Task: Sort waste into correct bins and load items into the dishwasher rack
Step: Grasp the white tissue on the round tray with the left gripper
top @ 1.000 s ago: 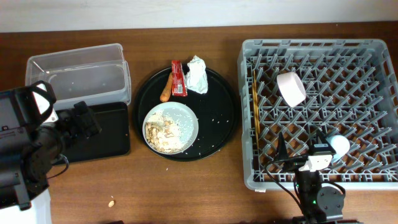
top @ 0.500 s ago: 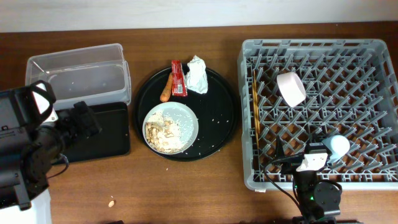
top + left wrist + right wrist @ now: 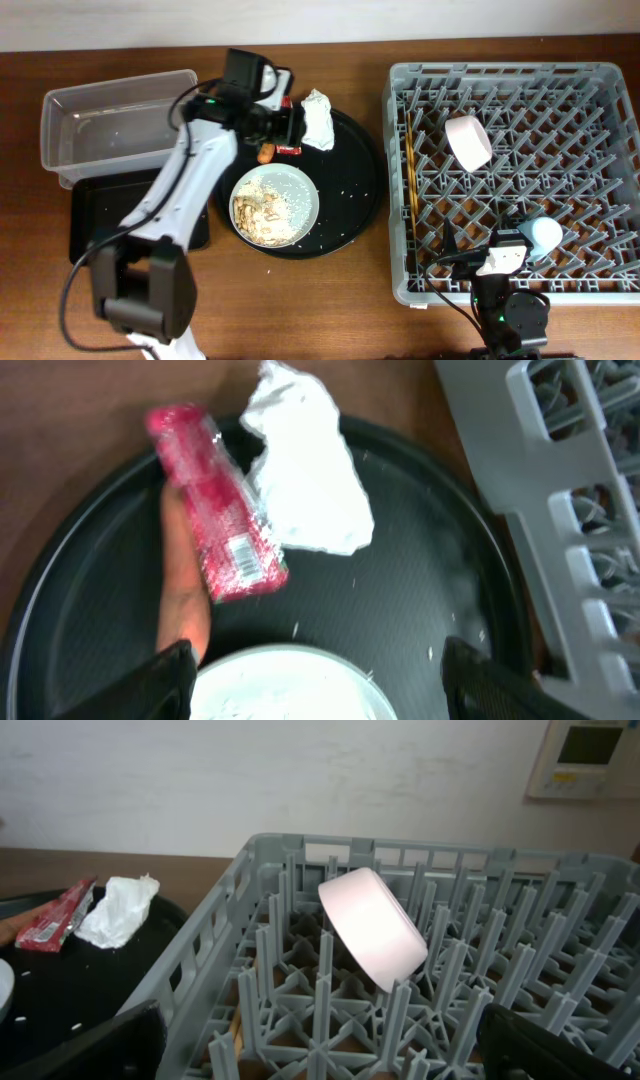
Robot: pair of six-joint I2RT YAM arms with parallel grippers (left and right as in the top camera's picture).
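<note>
My left gripper (image 3: pixel 285 127) is open and empty over the back of the round tray, above the red snack wrapper (image 3: pixel 215 520) and the orange carrot piece (image 3: pixel 183 595). The crumpled white napkin (image 3: pixel 305 475) lies just right of the wrapper. The whitish plate (image 3: pixel 275 205) with beige scraps lies below it. In the grey dishwasher rack (image 3: pixel 400 90) are the white bowl (image 3: pixel 372 928), tilted on the pegs, the light-blue cup (image 3: pixel 545 235) and the chopsticks (image 3: pixel 409 165) along the left side. My right gripper (image 3: pixel 483 240) is open and empty over the rack's front edge.
The clear tub (image 3: pixel 120 125) stands at the back left, with the shallow black rectangular tray (image 3: pixel 110 215) in front of it. The large round black tray (image 3: pixel 350 190) holds the plate and waste, with white crumbs scattered on it. My left arm stretches across the black tray's right end.
My left arm has swung from the table's left edge out over the round tray, above the wrapper. The shallow black tray is still partly covered. The right arm has barely moved.
</note>
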